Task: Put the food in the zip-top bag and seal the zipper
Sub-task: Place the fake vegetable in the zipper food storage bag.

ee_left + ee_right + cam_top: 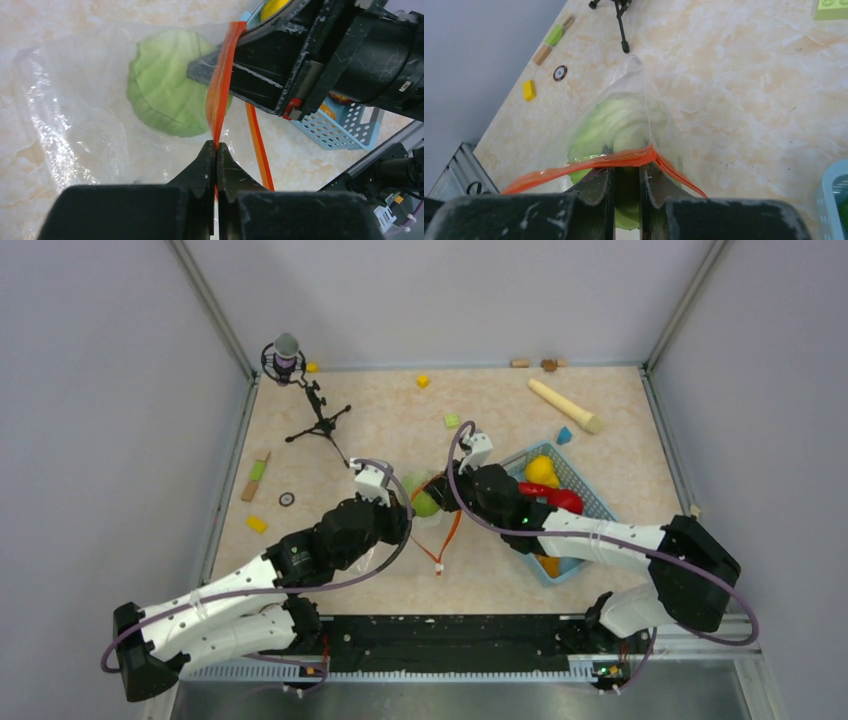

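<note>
The clear zip-top bag (75,115) is held up over the table between my two grippers, with a green cabbage-like food piece (165,90) inside it. My left gripper (216,145) is shut on the orange-red zipper (220,95) strip and holds it up. My right gripper (626,172) sits at the bag mouth with its jaws a narrow gap apart. The strip (624,159) drapes across its fingertips and the green piece (609,120) shows beyond. In the top view the zipper (450,535) ends at a white slider (440,569). A yellow lemon (541,470) and red pieces (555,498) lie in the basket.
The light-blue mesh basket (590,490) stands right of the bag, under my right arm. A microphone tripod (315,410) stands far left. A beige wooden stick (565,405), small cubes (423,381) and blocks (257,524) lie scattered on the table.
</note>
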Controlling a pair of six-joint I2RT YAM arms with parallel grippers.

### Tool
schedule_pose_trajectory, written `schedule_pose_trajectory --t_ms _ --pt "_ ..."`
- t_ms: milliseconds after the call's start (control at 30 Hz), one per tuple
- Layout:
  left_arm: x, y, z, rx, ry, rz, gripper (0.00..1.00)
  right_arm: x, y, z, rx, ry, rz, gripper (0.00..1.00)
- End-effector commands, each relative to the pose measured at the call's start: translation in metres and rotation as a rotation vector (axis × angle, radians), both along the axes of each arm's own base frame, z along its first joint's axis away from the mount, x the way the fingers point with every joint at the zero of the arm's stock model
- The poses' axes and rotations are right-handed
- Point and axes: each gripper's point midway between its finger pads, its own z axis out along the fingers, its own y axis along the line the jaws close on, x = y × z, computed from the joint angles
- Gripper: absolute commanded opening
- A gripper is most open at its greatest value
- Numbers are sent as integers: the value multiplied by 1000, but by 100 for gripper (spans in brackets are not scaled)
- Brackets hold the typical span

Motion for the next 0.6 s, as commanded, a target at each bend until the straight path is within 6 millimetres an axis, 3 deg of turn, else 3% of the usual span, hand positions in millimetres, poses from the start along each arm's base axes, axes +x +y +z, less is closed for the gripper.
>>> schedule_pose_trajectory --t_ms 0,167,267,433,567 --pt "-6 -15 17 -76 -44 -81 0 20 9 42 123 -35 -184 0" --pt "-9 -20 17 -86 -41 -111 0 16 31 46 246 24 -204 0" --pt "-13 -23 20 -104 -35 -136 0 15 38 39 264 38 -237 0" --pt "-23 -27 28 -153 -44 -191 0 27 30 22 270 58 -357 2" --pt "-30 -27 37 -198 -74 -227 0 31 25 18 297 57 -402 9"
